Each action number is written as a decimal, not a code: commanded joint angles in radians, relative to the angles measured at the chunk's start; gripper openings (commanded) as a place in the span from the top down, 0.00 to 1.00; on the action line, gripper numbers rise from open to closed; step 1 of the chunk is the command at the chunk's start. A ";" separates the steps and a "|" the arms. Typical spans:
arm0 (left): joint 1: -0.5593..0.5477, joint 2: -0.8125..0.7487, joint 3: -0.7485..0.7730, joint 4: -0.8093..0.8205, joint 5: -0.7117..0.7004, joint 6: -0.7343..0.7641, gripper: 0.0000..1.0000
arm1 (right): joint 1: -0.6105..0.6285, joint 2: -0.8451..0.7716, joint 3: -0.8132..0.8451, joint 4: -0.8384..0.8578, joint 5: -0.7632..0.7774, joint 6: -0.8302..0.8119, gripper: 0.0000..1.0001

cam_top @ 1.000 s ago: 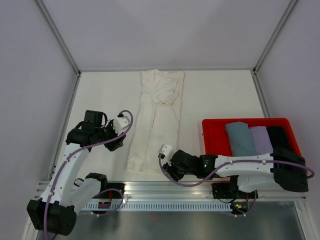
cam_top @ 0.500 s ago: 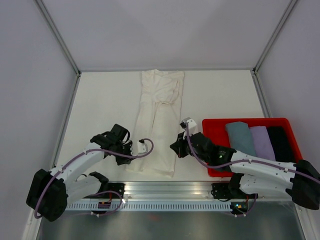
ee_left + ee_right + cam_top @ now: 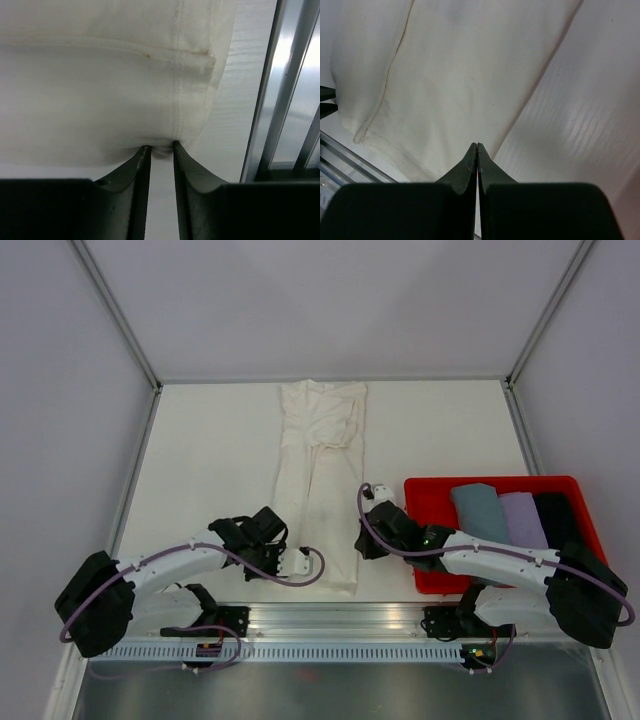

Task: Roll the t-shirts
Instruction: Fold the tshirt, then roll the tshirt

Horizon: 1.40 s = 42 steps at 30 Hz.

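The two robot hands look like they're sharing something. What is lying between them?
The near end of the cream trousers lies between the left gripper and the right gripper, one at each side edge. The top view shows it.

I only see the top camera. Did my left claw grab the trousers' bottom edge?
Observer: Yes. The left wrist camera shows a pucker of the trouser hem pinched between the left claw tips.
Kid: What about the right claw?
Observer: The right wrist camera shows the right claw shut tight at the trousers' side edge, with no cloth visible in it.
Kid: Are the trousers clean?
Observer: Not quite: faint brownish marks sit along a seam near the hem.
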 commanded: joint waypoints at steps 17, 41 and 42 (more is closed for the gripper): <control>-0.093 -0.314 0.012 -0.187 0.054 0.304 0.28 | -0.025 -0.215 0.113 -0.184 -0.184 -0.892 0.35; -0.116 -0.270 -0.173 -0.002 0.044 0.439 0.49 | 0.285 0.129 0.004 -0.078 -0.300 -1.317 0.60; -0.116 -0.270 -0.176 -0.003 0.044 0.441 0.50 | 0.288 0.138 0.014 -0.078 -0.297 -1.314 0.65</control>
